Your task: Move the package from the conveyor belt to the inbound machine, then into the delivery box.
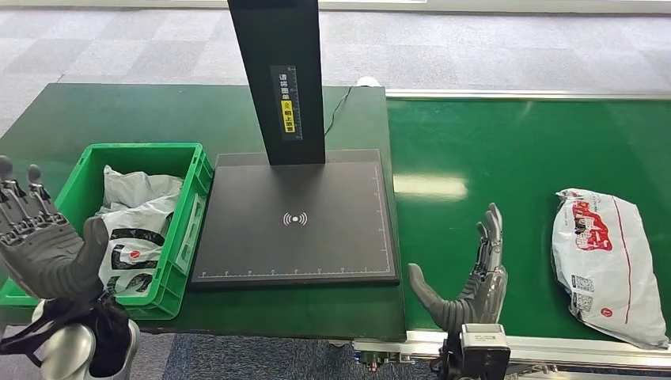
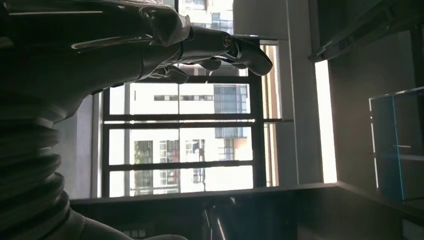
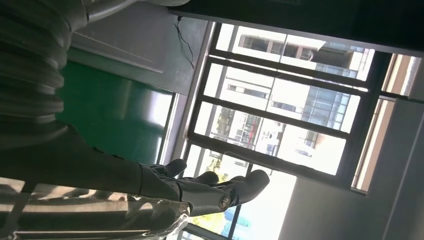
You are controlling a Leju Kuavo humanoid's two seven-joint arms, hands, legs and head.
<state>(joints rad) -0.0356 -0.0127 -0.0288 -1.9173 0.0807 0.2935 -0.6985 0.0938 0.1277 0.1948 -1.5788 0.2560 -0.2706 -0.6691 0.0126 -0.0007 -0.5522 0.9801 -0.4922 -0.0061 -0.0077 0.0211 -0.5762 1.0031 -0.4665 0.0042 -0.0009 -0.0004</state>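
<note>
- Head view: white plastic mailer package with red print point(image 1: 608, 263) lying flat on the shiny green conveyor belt point(image 1: 506, 150), near the belt's right side.
- Long axis running from the far side towards the near edge of the belt, near end slanted a little to the right; red logo at the far end, small printed codes towards the near end.
- Right hand point(image 1: 471, 279) upright over the belt's near edge, to the left of the package and well apart from it; fingers straight and together, thumb stuck out to the left, holding nothing.
- Left hand point(image 1: 39, 241) raised beside the near left corner of the green plastic delivery box point(image 1: 180, 229); fingers spread, palm empty.
- Several white and grey bagged parcels point(image 1: 134, 222) already heaped inside that box.
- Black flat inbound machine plate point(image 1: 297, 222) with a white signal mark between box and belt, a black post with a yellow label point(image 1: 282, 79) rising from its far edge.
- Wrist views: each hand dark against bright windows, fingers extended, nothing held.
</note>
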